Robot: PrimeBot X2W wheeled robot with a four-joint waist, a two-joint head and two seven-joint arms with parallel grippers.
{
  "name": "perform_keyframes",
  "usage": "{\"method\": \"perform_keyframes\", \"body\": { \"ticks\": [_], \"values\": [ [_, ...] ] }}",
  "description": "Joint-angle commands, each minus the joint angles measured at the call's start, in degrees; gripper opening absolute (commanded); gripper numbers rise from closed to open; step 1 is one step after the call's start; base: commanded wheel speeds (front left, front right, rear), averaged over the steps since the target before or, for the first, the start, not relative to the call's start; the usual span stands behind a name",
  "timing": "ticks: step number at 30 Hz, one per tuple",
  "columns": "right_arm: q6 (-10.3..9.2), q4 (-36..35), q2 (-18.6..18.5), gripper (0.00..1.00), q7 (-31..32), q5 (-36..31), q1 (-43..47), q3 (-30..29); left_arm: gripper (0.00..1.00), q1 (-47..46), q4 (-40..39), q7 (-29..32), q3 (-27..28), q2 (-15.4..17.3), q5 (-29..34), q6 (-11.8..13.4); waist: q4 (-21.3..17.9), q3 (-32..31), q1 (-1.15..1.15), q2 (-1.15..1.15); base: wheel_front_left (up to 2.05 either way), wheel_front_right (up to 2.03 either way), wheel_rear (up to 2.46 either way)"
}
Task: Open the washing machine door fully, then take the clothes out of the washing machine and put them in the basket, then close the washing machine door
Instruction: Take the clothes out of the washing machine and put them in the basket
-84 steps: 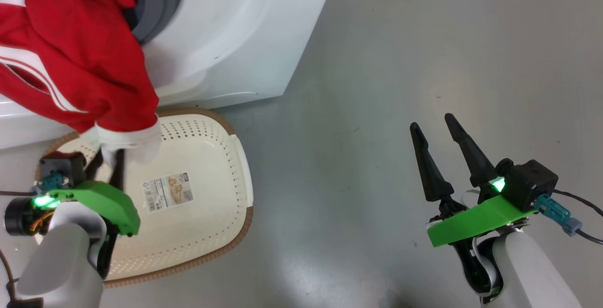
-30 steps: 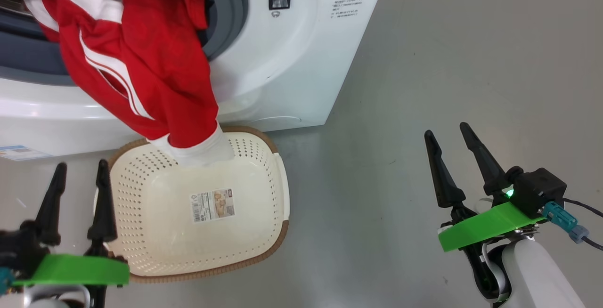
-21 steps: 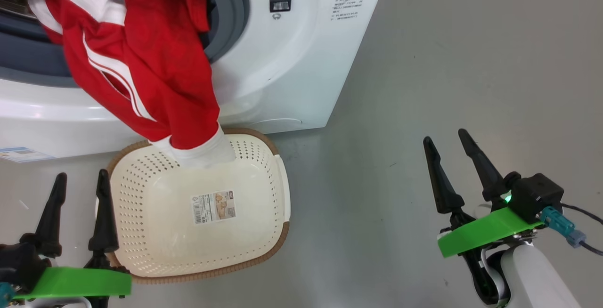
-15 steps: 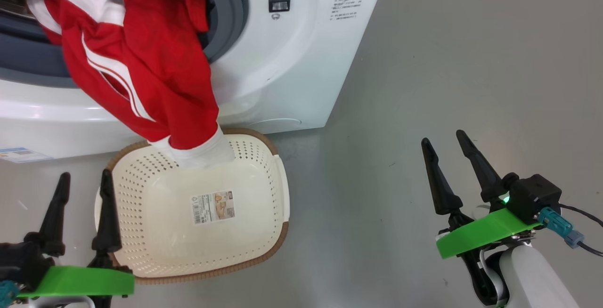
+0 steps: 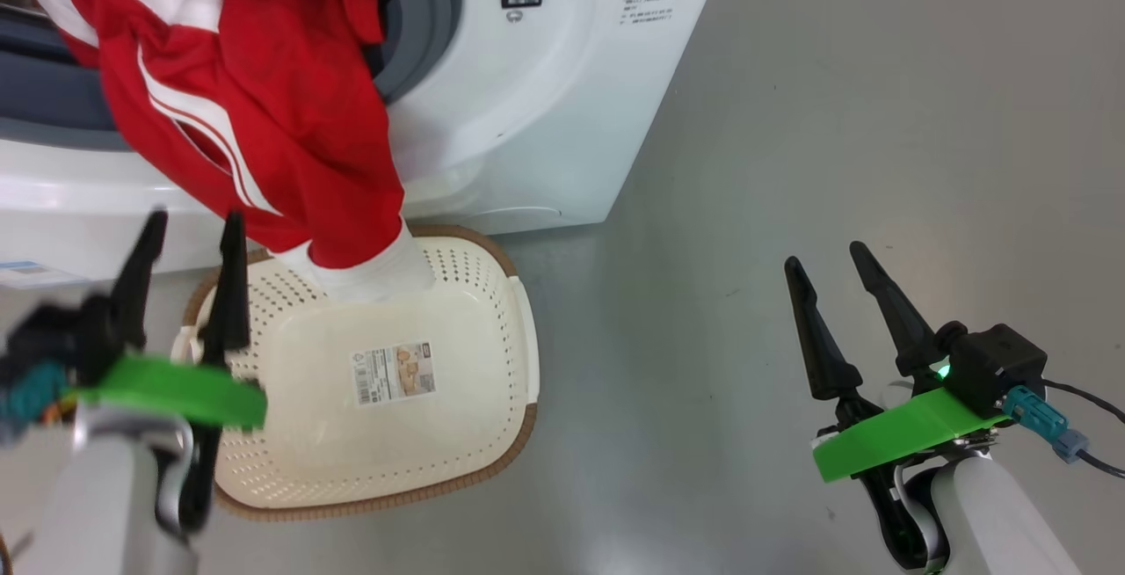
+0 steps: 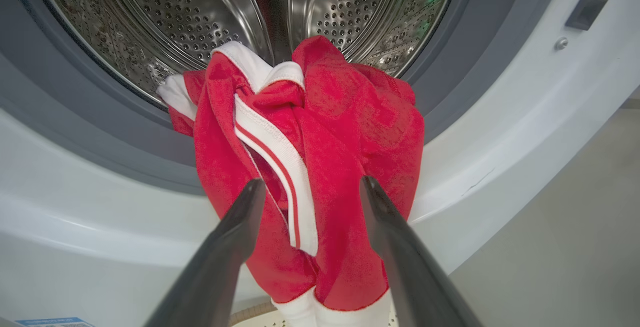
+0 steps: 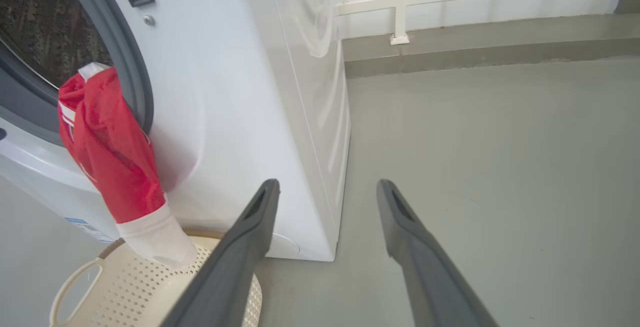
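Left fingers [image 5: 230,285], wide apart and empty, now sit higher, over the basket [image 5: 526,329] edge; clothes [image 5: 290,118] hang from the washing machine [image 5: 545,118] just beyond them. Right fingers [image 5: 816,329] also wide apart and empty, but over bare floor.

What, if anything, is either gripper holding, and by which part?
Nothing. The left gripper stands open before the bright red fabric clothes hanging from the white washing machine; the right gripper is open too.
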Motion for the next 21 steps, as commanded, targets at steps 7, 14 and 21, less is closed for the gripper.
{"method": "perform_keyframes", "body": {
  "ticks": [7, 14, 21],
  "values": [
    [0.28, -1.64, 0.03, 1.00, -0.37, 0.41, -1.28, 1.76, 1.00, -14.39, 8.29, 3.01, -1.35, 5.12, -1.34, -0.32, -0.96, 1.87, 0.00, 0.00, 0.00, 0.00, 0.00],
    [0.28, -1.97, 0.03, 1.00, -0.37, 1.00, -1.93, 2.01, 1.00, -24.77, 16.18, 5.56, -7.22, 7.54, -2.31, -0.32, -1.74, 3.29, 0.00, 0.00, 0.00, 0.00, 0.00],
    [0.28, -2.13, 0.03, 1.00, -0.37, 1.61, -2.84, 2.48, 1.00, -32.75, 24.36, 6.65, -12.65, 8.70, -4.85, -0.32, -2.65, 4.54, 0.00, 0.00, 0.00, 0.00, 0.00]
  ]
}}
